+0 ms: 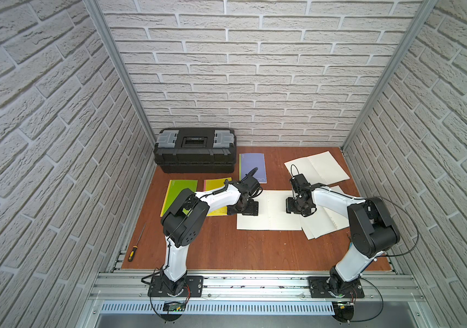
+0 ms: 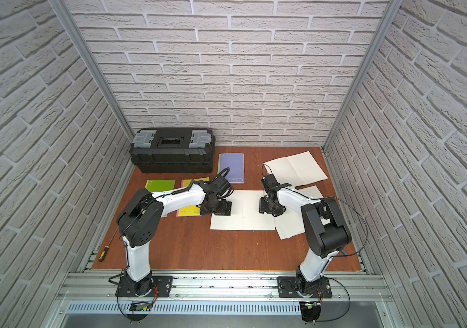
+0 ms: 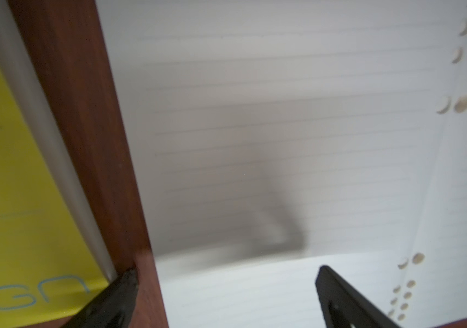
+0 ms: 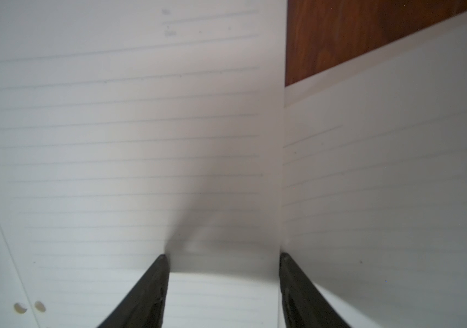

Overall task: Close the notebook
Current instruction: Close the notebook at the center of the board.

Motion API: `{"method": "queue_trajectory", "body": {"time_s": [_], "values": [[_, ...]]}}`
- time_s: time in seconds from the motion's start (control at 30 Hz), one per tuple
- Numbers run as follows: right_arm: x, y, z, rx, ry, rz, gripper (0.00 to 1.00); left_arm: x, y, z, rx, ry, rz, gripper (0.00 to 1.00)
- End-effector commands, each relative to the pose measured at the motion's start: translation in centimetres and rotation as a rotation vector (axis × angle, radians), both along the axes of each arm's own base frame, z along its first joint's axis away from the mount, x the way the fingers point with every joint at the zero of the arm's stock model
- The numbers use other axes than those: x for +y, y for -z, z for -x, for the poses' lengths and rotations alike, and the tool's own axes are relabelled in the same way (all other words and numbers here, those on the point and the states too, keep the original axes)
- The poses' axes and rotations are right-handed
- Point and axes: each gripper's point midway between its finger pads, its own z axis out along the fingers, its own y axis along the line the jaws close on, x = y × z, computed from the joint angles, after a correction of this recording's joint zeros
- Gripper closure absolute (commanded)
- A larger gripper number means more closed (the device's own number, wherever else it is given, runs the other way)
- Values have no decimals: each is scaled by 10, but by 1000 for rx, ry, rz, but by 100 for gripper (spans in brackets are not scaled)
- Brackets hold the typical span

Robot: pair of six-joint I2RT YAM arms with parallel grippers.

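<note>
The open notebook (image 1: 272,217) (image 2: 245,220) lies flat on the wooden table, white lined pages up, between my two arms. My left gripper (image 1: 250,208) (image 3: 227,272) hangs low over the left page's outer edge, jaws wide open. One of its fingertips (image 3: 131,277) is over bare wood and the other over the page (image 3: 255,113). My right gripper (image 1: 293,207) (image 4: 224,257) is low over the right page (image 4: 113,142), open, with one of its fingertips (image 4: 283,257) at that page's outer edge. Neither gripper holds anything.
A second open notebook (image 1: 326,224) (image 4: 383,170) lies partly under the right page, and a third (image 1: 317,167) is at the back right. Closed yellow (image 1: 216,186) (image 3: 13,170) and green notebooks lie left, and a closed purple one at the back middle. Toolbox (image 1: 195,150) behind; screwdriver (image 1: 137,247) by the left edge.
</note>
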Motion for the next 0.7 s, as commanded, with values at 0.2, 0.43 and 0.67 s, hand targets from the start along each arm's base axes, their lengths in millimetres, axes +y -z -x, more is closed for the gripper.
{"method": "queue_trajectory", "body": {"time_s": [0.2, 0.43, 0.67], "values": [[14, 11, 20, 66, -17, -44, 38, -7, 4, -1, 11, 38, -5, 2], [16, 12, 19, 67, -21, -47, 38, -28, 1, 2, 29, 52, 117, 2], [18, 13, 19, 69, -25, -50, 38, -36, -17, 1, 14, 45, 205, 2]]}}
